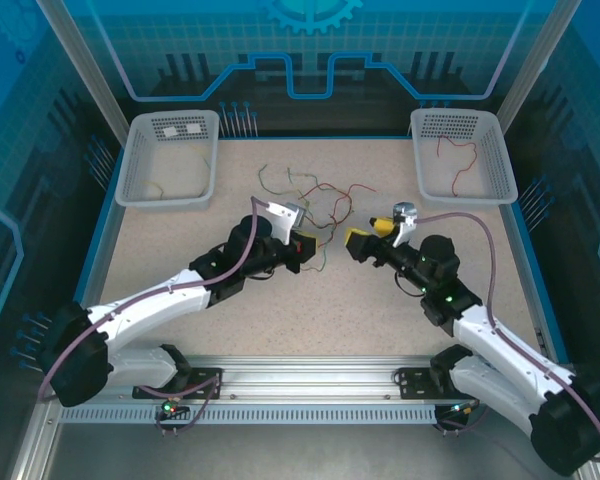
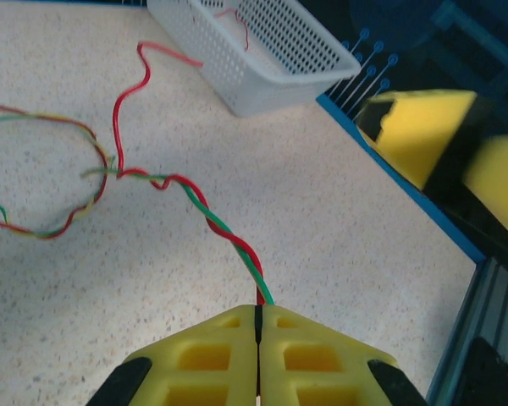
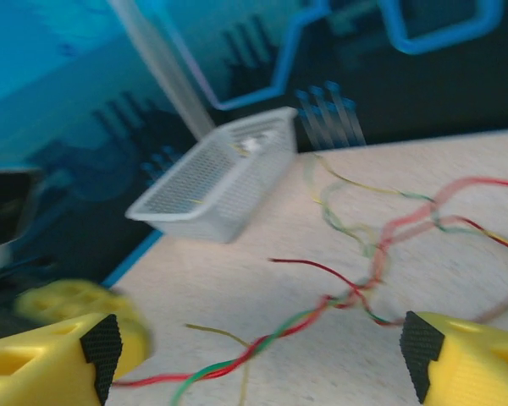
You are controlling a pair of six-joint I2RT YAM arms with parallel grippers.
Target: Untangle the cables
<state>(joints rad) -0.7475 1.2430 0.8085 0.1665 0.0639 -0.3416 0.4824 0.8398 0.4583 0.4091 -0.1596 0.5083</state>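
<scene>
While left jaws pinch cables [image 2: 224, 233] mid-table, right jaws spread; open tabletop [image 1: 180, 240] around, 2 baskets [image 1: 128, 165] at far corners.

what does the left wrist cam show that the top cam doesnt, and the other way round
Left wrist: up close, the left gripper shut on a red and green pair twisted round each other.
Top external: the wider layout, with the left basket and the full spread of the cable tangle between the baskets.
Both: the right basket holding a red cable, the speckled table, and the right gripper close by.
</scene>
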